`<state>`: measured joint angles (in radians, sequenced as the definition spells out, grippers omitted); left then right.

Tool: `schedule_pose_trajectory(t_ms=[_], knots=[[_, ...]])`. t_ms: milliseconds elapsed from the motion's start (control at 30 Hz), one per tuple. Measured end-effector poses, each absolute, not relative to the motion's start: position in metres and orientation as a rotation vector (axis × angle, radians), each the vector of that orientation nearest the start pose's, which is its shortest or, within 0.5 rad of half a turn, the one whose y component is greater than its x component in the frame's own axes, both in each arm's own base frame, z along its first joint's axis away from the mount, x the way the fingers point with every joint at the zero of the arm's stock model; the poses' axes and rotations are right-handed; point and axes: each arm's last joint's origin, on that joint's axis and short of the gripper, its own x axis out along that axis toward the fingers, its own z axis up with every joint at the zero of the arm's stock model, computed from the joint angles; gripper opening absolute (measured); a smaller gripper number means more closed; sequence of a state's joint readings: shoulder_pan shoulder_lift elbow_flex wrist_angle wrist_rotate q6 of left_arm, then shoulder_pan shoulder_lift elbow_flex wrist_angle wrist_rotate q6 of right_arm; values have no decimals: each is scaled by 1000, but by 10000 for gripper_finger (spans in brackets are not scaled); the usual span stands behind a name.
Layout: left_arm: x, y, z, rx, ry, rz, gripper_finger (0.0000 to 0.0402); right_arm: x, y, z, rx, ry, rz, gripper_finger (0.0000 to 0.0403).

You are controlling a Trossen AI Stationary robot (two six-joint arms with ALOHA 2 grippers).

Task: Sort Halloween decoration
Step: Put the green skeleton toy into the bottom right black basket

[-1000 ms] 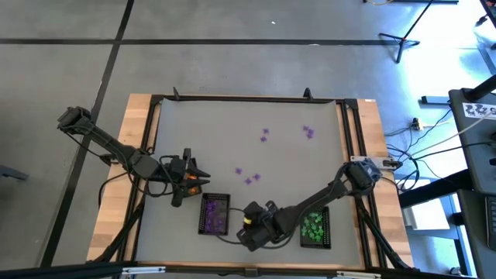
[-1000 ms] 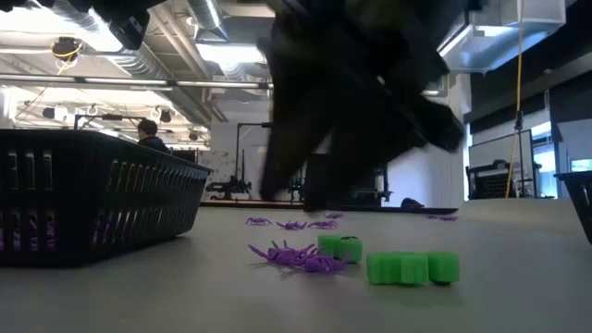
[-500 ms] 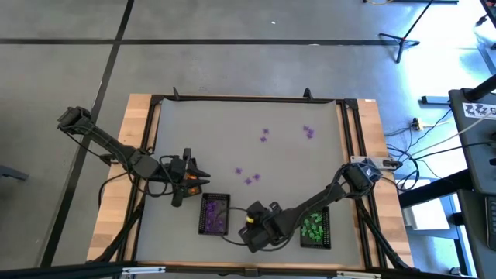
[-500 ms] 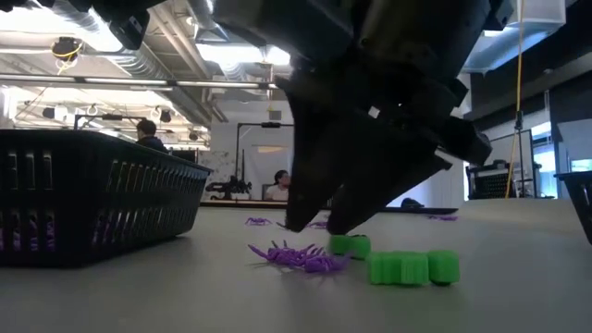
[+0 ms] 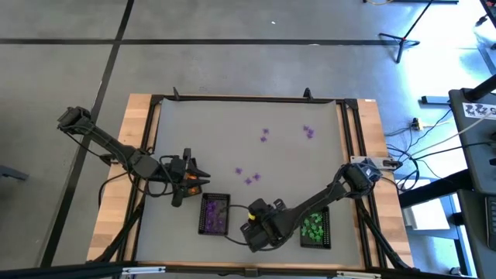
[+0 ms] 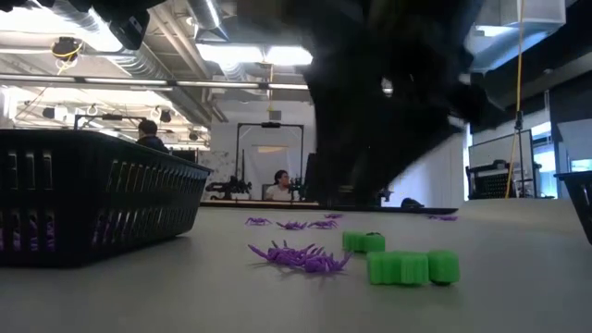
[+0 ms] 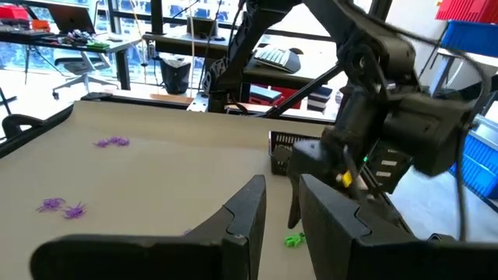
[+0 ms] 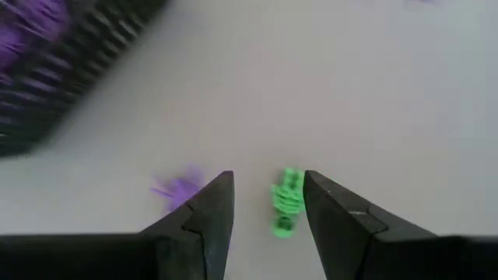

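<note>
Right gripper (image 8: 264, 206) hangs over a green trinket (image 8: 286, 201), fingers apart, empty; the piece lies lengthwise between them. Left gripper (image 5: 194, 177) waits off to the side, fingers narrow, holding nothing.

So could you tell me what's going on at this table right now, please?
The robot is sorting small Halloween trinkets by colour. The right gripper hangs open over a green trinket lying between the two black mesh trays, one with purple pieces, one with green. Nothing is held. A purple spider lies beside it, and more purple ones are scattered across the mat. The left gripper waits nearby.
</note>
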<state>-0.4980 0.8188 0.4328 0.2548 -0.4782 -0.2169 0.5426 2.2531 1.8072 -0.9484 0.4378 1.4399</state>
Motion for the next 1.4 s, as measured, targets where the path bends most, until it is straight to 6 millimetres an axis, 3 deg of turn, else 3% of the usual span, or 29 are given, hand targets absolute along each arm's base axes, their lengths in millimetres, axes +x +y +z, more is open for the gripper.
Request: schedule_pose_trajectory(t_ms=[233,400,500,633,700,800,967,1133,1233,1400], knots=[[166,-75,247,-155,117,-7,75,390,224,140,591,1112,-755,156],[166,-75,247,-155,117,-7,75,389,224,134,579,1157,-766,150],[166,-75,247,-155,117,-8,75,388,224,134,558,1150,-770,115],[166,-75,247,-155,117,-7,75,389,224,141,514,1166,-744,33],[166,-75,247,-155,117,-7,75,391,225,148,487,1183,-732,15],[166,-75,247,-155,117,-7,75,391,225,166,474,1207,-751,32],[166,-75,247,-155,117,-7,75,377,225,219,433,1321,-840,36],[166,-75,247,-155,118,-7,75,364,239,264,504,1346,-681,16],[166,-75,247,-152,124,-6,75,349,250,278,581,1375,-654,22],[166,-75,247,-151,126,-7,75,333,267,275,555,1361,-656,31]])
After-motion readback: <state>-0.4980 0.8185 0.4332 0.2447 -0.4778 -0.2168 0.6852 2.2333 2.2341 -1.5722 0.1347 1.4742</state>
